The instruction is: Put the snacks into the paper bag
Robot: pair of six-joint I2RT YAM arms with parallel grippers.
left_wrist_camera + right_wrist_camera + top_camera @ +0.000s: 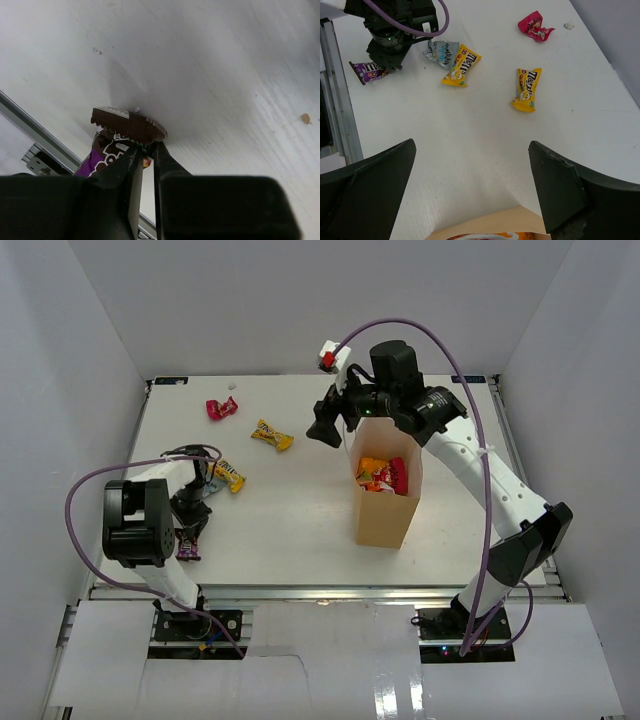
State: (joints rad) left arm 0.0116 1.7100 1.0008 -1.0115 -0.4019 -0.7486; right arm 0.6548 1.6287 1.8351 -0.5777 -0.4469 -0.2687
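One paper bag [385, 522] upright, one orange packet [371, 470] and one red packet [396, 476] inside, five loose left of it: two yellow packets [461, 65] [526, 89], one pink-red packet [534, 26], one pale blue packet [440, 50], one purple packet [127, 125] pinched by left gripper [145, 150], jaws nearly closed, right gripper [472, 150] above bag, spread wide, empty.

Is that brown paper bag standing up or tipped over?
Upright. The paper bag stands on its base on the table, mouth open upward, with an orange packet and a red packet showing inside.
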